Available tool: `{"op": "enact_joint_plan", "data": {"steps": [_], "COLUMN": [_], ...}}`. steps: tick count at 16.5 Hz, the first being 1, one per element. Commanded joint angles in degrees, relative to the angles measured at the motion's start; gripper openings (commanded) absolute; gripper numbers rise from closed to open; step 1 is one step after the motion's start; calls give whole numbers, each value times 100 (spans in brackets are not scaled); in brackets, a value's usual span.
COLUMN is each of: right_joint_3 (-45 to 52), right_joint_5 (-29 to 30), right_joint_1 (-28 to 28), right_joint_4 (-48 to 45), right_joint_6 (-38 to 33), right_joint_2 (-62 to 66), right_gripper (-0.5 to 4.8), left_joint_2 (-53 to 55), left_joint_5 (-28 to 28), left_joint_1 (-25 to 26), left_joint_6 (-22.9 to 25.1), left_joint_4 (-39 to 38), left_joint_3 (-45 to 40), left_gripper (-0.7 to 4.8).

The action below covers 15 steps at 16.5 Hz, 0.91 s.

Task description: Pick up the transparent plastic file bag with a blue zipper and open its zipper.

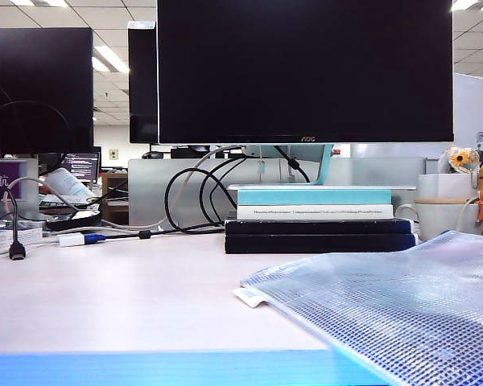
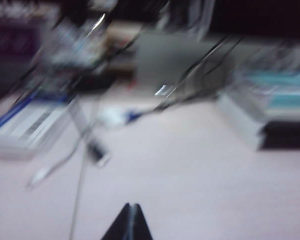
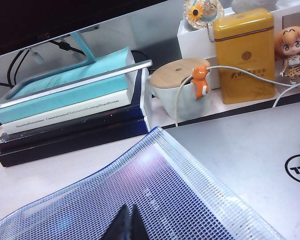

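The file bag (image 1: 386, 310) lies flat on the counter (image 1: 129, 297), at the right of the exterior view, in front of the stacked books (image 1: 318, 219). A cup (image 3: 182, 92) with a wooden lid and a yellow tin (image 3: 244, 55) stand just behind it. A blue strip runs along the bag's upper edge in the right wrist view, and a white tab sticks out at its left corner in the exterior view.

The right end effector (image 3: 130, 225) hangs above the mesh face of the bag, tips pressed together, gripping nothing. The left end effector (image 2: 130, 224) is likewise pinched closed and empty, over bare counter near loose cables (image 2: 85, 145); its wrist view is badly blurred. Neither arm shows in the exterior view.

Risks, as judged:
- Both end effectors must spread before any pick; closed tips would merely push the bag.
- A thin flat pouch offers little edge, so fingers may skid across the slick mesh.
- With the zipper along one edge, the grasp may land on the wrong edge.
- The left arm could snag cables.
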State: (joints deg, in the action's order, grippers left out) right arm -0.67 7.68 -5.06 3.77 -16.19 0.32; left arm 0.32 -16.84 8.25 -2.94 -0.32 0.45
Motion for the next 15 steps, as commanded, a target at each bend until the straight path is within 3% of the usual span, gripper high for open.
{"op": "enact_joint_plan", "data": {"steps": [1,2,3,4,7,11,12,13,15], "right_joint_3": [31,31,31,31,31,22,22,22,22], "right_joint_5": [-17,-28,-26,-11,-11,-11,-37,-9,-9], "right_joint_1": [2,2,2,2,9,11,153,968,1351], "right_joint_4": [-107,-125,-302,-372,260,179,181,181,181], "right_joint_6": [-28,-28,-26,-28,-26,-26,-26,-26,-26], "right_joint_2": [0,0,-2,0,0,0,0,2,2], "right_gripper": [-5,-5,-5,-5,45,45,45,45,45], "left_joint_2": [-22,-22,-22,-22,-22,-22,-22,-22,-22], "left_joint_5": [-280,299,1067,1169,1287,1298,1298,1298,1298], "left_joint_1": [560,120,-748,-903,-953,-946,-946,-946,-949], "left_joint_6": [-94,-103,214,271,120,118,118,118,118], "left_joint_4": [-258,-195,-181,-164,-186,-348,-345,-345,-348], "left_joint_3": [-2,11,9,9,4,4,4,4,4], "left_gripper": [-6,-6,-6,-6,-5,-5,-5,-5,-5]}}
